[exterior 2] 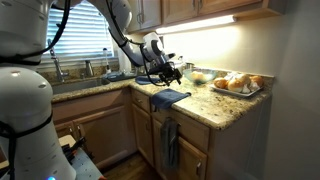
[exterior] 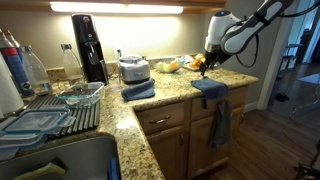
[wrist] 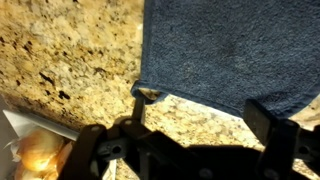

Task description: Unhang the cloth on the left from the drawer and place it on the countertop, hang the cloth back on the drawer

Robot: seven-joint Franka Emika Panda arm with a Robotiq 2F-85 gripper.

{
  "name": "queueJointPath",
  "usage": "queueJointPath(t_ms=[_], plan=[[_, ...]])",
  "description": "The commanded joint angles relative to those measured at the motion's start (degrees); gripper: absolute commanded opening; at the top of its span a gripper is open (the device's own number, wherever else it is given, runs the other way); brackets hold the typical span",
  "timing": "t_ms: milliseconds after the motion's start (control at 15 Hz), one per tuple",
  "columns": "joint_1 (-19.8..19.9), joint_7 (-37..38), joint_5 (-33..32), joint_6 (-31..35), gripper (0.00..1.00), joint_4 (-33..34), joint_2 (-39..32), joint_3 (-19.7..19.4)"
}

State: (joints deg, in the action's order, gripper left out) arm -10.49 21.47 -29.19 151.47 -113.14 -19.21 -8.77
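Countertop (exterior: 170, 95): granite slab; the drawer (exterior: 240, 97) sits just under its front edge; a lighter cloth (exterior: 220, 125) hangs down the drawer front; a folded towel (exterior: 138, 90) lies well apart along the slab.

Cloth (exterior: 208, 87): lies spread on the countertop at the front edge, above the drawer; it hangs partly over that edge; the placing step reads as complete and the re-hang as not yet begun.

Gripper (exterior: 205, 63): directly above the cloth, apart from it; arm reaches in over the slab with the wrist turned down, so the approach axis is near vertical.

Wrist view: cloth (wrist: 230, 50) fills the upper right; its hem runs crosswise just ahead of the gripper (wrist: 200, 110); one corner lies beside a fingertip (wrist: 137, 100); the fingers stand apart with nothing between them.

Governing relation: the cloth is below and slightly ahead; no long axis can be told; the pick likely calls for a short descent onto the hem, then a carry outward over the edge to the drawer.
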Motion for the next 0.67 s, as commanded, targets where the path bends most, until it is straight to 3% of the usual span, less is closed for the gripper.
queueJointPath(t_ms=[0, 400, 533, 600], plan=[[0.0, -1.1, 1.0, -3.5, 1.0, -3.0, 4.2, 1.1], [4.0, -13.9, 17.2, -10.6, 1.0, -5.8, 7.6, 8.2], [4.5, -16.1, 20.5, -13.0, 1.0, -6.5, 8.6, 9.1], [3.4, -13.0, 17.6, -10.7, 1.0, -3.1, 4.8, 8.2]])
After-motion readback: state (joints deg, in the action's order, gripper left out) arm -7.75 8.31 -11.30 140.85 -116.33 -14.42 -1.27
